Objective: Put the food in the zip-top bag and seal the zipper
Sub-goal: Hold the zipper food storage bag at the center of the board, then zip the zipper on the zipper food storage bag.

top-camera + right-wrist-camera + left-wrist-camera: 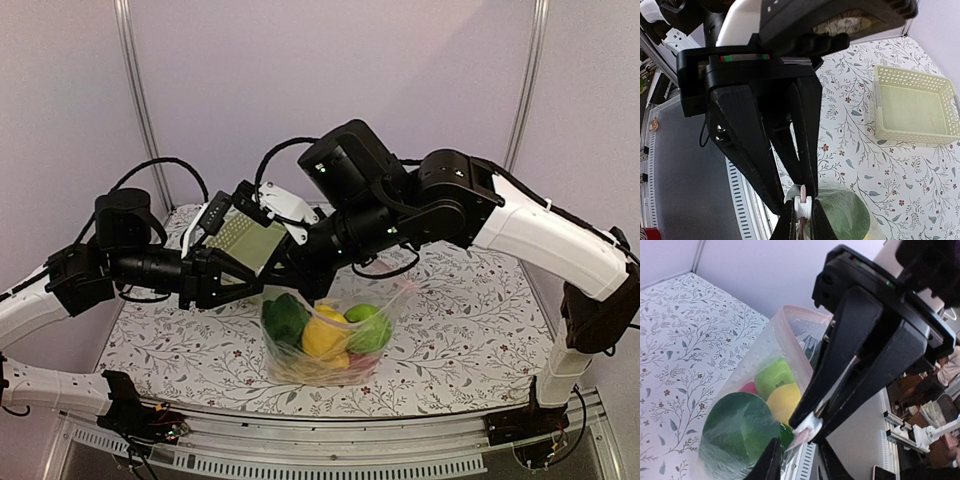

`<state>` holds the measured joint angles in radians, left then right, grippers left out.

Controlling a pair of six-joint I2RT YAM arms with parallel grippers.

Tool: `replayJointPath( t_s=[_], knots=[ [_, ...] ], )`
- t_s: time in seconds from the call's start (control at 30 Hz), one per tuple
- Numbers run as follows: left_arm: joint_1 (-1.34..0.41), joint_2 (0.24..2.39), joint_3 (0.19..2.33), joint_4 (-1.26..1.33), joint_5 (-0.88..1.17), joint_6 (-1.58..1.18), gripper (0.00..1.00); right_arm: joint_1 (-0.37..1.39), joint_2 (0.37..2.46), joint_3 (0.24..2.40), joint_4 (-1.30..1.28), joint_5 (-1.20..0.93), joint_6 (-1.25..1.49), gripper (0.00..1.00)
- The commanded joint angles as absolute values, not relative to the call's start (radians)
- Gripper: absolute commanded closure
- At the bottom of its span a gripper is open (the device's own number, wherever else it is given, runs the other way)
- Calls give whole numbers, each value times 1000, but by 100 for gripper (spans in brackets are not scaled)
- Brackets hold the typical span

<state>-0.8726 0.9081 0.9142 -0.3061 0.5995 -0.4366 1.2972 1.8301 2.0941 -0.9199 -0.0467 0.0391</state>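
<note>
Closest to the lens in the right wrist view, the right end effector (802,212) has its two fingers pressed together on the small white slider tab (802,203) at the mouth of the zip-top bag (771,335). That pinch makes sense, since the slider is the one part that must travel along the zipper (798,342) to close it. The left end effector (800,462) meets the same corner of the bag from the opposite side. Its fingers are partly apart, with the bag's edge running down between them. Whether they touch the plastic I cannot tell. It is probably there to anchor the strip, so the bag does not simply follow the slider when it is pulled.

The bag stands upright on the tabletop (470,300), propped by its own load. Through its clear wall show the dark green vegetable (735,432) low against the side, the yellow fruit (785,402) and green apple (774,377) above it, and a sliver of the red piece (749,388). All the food I can see is inside the bag, so filling looks done and sealing is the step in hand. Past the slider the mouth gapes wide, so most of the zipper's run seems yet to be closed. The pale green basket (910,134) sits well apart from the bag, on its far side, out of the way.
</note>
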Motion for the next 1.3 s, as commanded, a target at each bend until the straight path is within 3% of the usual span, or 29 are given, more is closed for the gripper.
replayJointPath(
  t_s=[0.0, 0.23, 1.27],
  knots=[
    [-882, 893, 908, -259, 617, -434, 81, 1286, 1783, 2080, -879, -98, 64, 100],
    [-882, 911, 910, -256, 640, -440, 100, 1277, 1776, 2065, -865, -113, 85, 100],
    [-872, 821, 873, -245, 460, -467, 100, 1239, 1659, 1951, -953, -133, 63, 100]
  ],
)
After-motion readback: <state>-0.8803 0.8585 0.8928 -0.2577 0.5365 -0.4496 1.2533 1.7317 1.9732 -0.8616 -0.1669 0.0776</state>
